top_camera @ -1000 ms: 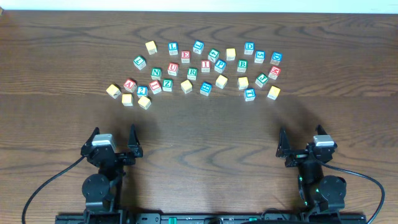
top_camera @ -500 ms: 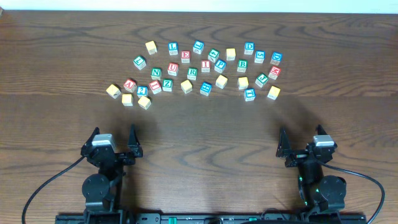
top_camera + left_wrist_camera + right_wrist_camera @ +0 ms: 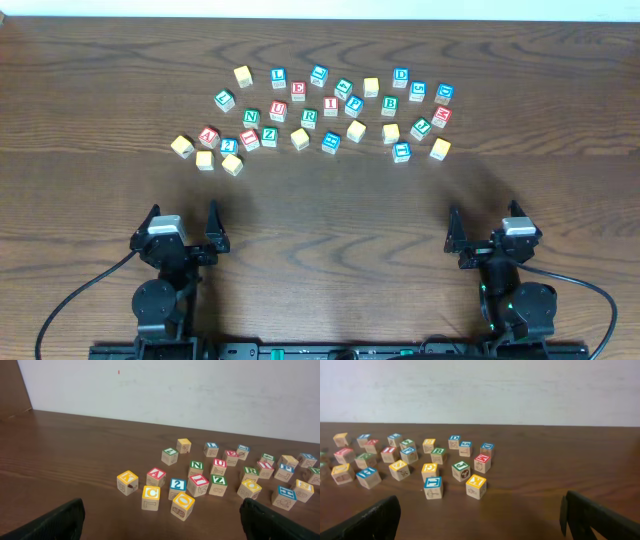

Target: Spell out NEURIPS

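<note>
both arms sit at the near edge of the dark wooden table (image 3: 330,210). the left gripper (image 3: 183,213) and the right gripper (image 3: 484,213) each have their fingers spread wide and hold nothing. in each wrist view the two black fingertips show only at the lower corners, with bare wood between them. the letter blocks lie scattered in a loose arc across the far middle of the table, well apart from both grippers. among them the green n block (image 3: 251,117), the red u block (image 3: 278,111), the red e block (image 3: 298,90), the green r block (image 3: 309,117), the red i block (image 3: 330,105) and the blue p block (image 3: 353,105) sit close together in the left-centre of the cluster; an s cannot be picked out. on the left gripper's side a nearer row stands in front of the n: three yellow blocks (image 3: 205,159), the red a block (image 3: 208,135), the blue 2 block (image 3: 229,145) and the green z block (image 3: 269,136). on the right side a blue block (image 3: 402,151) and a yellow-topped block (image 3: 440,148) lie nearest the right gripper. a white wall (image 3: 175,390) rises behind the table's far edge.
</note>
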